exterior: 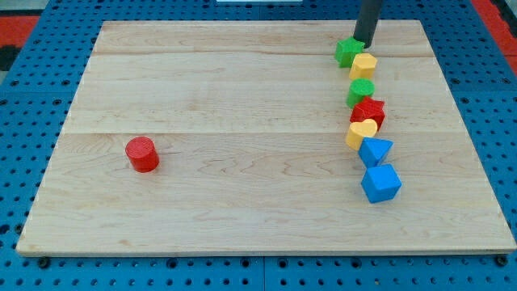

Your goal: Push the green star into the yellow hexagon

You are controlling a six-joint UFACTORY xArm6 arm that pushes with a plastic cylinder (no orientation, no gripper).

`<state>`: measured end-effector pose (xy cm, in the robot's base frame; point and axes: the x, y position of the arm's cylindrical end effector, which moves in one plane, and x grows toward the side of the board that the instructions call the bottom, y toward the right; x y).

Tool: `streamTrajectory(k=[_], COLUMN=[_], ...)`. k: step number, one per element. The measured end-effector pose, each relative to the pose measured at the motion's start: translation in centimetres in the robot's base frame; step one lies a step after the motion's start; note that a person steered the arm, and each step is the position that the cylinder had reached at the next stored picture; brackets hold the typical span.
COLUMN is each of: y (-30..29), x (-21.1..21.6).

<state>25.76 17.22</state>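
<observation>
— Blue cube (pixel 380 183) sits nearest the view's bottom, at the foot of that column of blocks. Where are you in relation to it?

— Far end of the same column. My tip (pixel 361 44) is down on the board (pixel 242 81) near the view's top right. It is a bare rod with no fingers, so there is nothing to clench or release and nothing is grasped. It stands right against the upper right side of the green star (pixel 349 52); I can't tell whether it presses or only touches.

— And the star itself?

— Just below and left of my tip. The yellow hexagon (pixel 363 65) lies at its lower right, and the two look to be touching, or nearly so.

— So the job is done?

— Close to done, I'd judge. If a gap remains, a short nudge down and to the right should close it.

— What lies beyond?

— Below the hexagon comes a rounded green block (pixel 361 90), then a red star (pixel 368 111), a yellow heart (pixel 361 132) and a blue triangle (pixel 375 150) above the cube. A hard push could jostle that row. A red cylinder (pixel 142 153) stands well apart at the view's left.
</observation>
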Motion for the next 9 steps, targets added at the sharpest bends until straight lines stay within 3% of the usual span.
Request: streamTrajectory(k=[3, 6, 7, 8, 9], y=[3.0, 1.1, 6.0, 5.5, -4.1], x=[6.2, 6.8, 3.7, -4.2, -6.5])
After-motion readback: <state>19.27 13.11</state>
